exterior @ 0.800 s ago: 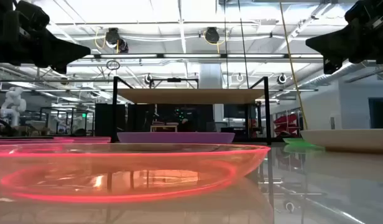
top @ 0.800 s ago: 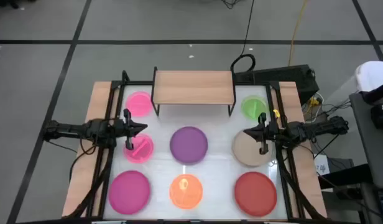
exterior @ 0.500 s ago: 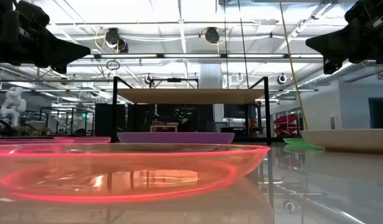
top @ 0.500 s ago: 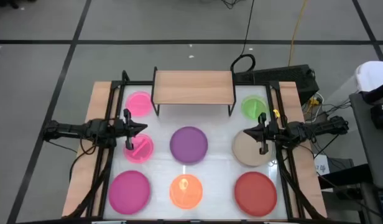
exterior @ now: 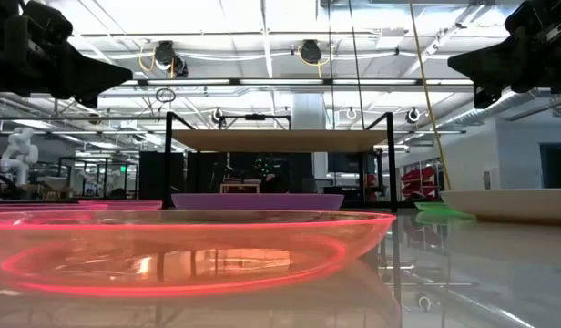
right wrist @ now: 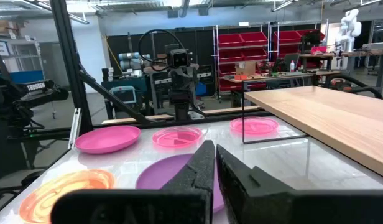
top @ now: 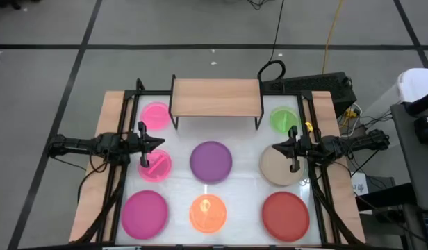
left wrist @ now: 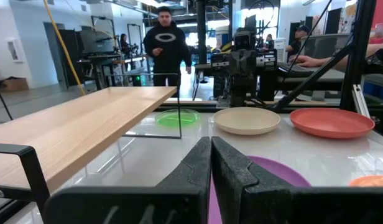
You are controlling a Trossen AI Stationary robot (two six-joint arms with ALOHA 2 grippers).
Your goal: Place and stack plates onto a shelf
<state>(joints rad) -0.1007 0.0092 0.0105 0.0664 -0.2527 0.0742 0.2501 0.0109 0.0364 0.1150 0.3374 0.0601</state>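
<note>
Right now my left gripper [top: 153,142] hangs above the table's left side, over the nearer of two small pink plates [top: 155,166], its fingers pressed together. My right gripper [top: 279,147] hangs over the inner edge of the beige plate [top: 278,167] on the right side, fingers likewise closed with nothing between them. The shelf [top: 216,97] stands at the far middle of the table, its wooden top bare. The other small pink plate [top: 155,115] sits just left of it and the green plate [top: 283,119] just right of it. The purple plate [top: 211,160] lies in the centre, in front of the shelf. Along the near edge sit the magenta plate [top: 144,213], the orange plate [top: 208,213] and the red plate [top: 285,214]. From the low view both grippers seem well clear of the tabletop, though their upper parts are cut off there.
</note>
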